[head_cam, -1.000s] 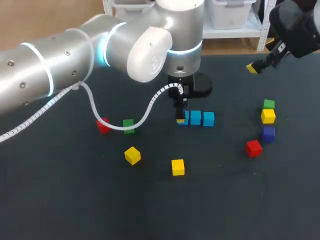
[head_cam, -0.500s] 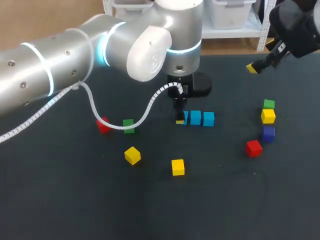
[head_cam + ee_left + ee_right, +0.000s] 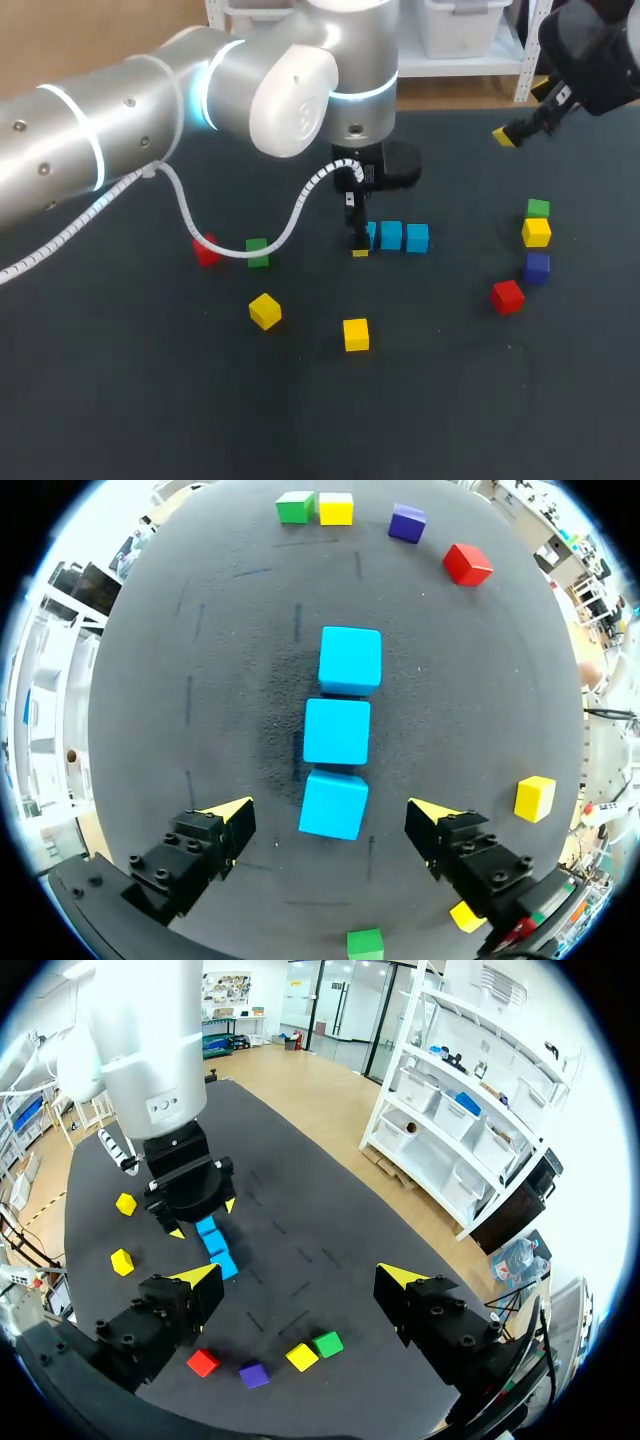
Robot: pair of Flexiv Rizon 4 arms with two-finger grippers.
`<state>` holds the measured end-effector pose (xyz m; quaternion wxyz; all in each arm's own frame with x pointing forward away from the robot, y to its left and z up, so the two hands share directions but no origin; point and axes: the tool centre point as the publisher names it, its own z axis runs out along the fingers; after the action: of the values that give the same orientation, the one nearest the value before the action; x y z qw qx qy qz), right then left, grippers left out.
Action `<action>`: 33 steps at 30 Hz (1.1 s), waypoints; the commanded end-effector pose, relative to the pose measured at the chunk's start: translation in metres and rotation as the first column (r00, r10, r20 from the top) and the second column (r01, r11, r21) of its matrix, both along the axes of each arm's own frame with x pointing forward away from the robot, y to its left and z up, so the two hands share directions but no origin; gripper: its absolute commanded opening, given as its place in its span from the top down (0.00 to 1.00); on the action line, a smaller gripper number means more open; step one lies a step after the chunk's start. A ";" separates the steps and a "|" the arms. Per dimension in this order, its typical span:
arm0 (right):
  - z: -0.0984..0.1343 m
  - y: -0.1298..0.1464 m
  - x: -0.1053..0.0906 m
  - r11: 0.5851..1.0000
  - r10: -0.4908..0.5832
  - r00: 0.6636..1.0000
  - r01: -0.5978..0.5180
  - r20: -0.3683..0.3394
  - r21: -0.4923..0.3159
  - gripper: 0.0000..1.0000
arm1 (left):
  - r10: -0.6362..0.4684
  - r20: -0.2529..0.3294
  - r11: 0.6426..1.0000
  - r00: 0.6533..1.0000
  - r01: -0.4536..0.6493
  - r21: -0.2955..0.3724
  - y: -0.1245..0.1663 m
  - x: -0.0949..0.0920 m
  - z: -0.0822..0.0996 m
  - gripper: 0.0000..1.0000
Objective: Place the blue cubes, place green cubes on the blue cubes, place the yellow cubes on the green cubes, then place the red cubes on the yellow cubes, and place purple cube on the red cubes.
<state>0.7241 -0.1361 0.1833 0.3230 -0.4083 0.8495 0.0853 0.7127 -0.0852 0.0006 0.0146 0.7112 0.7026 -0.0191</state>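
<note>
Three blue cubes point(image 3: 391, 235) lie in a tight row mid-table. My left gripper point(image 3: 362, 240) hangs over the row's left end. Seen from the left wrist, this gripper point(image 3: 331, 818) is open, its fingertips point(image 3: 232, 815) wide apart on either side of the nearest blue cube point(image 3: 333, 804) without touching it. A green cube point(image 3: 538, 208), a yellow cube point(image 3: 536, 232), a purple cube point(image 3: 537, 267) and a red cube point(image 3: 508, 296) sit at the right. My right gripper point(image 3: 510, 134) is high at the back right, open point(image 3: 300, 1278) and empty.
On the left lie a red cube point(image 3: 206, 250) and a green cube point(image 3: 257, 251). Two yellow cubes point(image 3: 265, 311) point(image 3: 356, 334) rest nearer the front. The left arm's white cable point(image 3: 290, 225) hangs low over the table's left half.
My left gripper has opened over the leftmost blue cube, which still rests at the end of the row. The right arm has not moved.
</note>
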 end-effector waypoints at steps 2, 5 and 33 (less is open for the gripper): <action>0.000 0.001 -0.002 1.000 -0.007 1.000 0.007 0.006 -0.003 0.00 | -0.001 -0.002 1.000 1.000 0.001 -0.001 0.000 0.001 0.000 0.22; 0.000 0.001 -0.002 1.000 -0.007 1.000 0.007 0.006 -0.003 0.00 | 0.003 -0.002 1.000 1.000 -0.003 -0.003 0.001 0.001 0.000 0.40; 0.000 0.001 -0.002 1.000 -0.007 1.000 0.007 0.006 -0.003 0.00 | 0.000 -0.011 1.000 1.000 0.000 0.003 0.002 -0.002 -0.003 0.62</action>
<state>0.7241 -0.1360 0.1833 0.3230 -0.4083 0.8495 0.0853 0.7101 -0.0840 -0.0019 0.0119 0.7101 0.7037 -0.0212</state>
